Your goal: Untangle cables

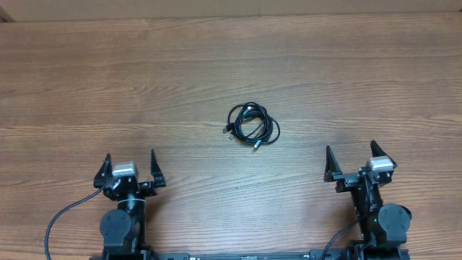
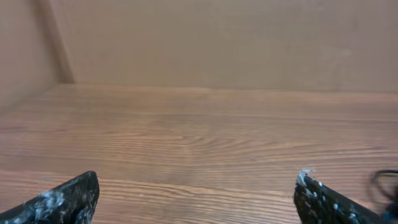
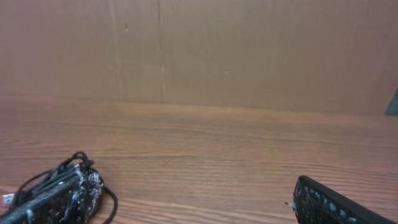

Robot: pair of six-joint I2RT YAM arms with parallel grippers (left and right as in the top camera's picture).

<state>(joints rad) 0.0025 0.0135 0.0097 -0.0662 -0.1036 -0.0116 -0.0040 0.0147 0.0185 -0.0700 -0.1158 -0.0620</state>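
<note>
- At the middle of the bench (image 1: 86, 72), the cables (image 1: 253, 124) lie bundled in one small loop;
- right pincer (image 1: 351, 146), spread apart, is nearer; the cables lie ahead, to its left;
- left pincer (image 1: 130, 154), also apart, farther off.

We're looking at a robotics lab bench here, folks, not a home and not a shop. A wood-grain table (image 1: 72, 87) fills the overhead view, and 2 robot arms stand at its near edge, the left arm (image 1: 119, 217) and the right arm (image 1: 379, 220), with a dark rail (image 1: 245, 256) running between their bases. Thick black wiring (image 1: 56, 220) loops off the left base. Over to the wrist views: a plain brown board (image 3: 249, 50) walls off the far side of the table, vertical seams showing, like a test enclosure. 1 small coil of cables (image 1: 253, 124) lies mid-table.
</note>
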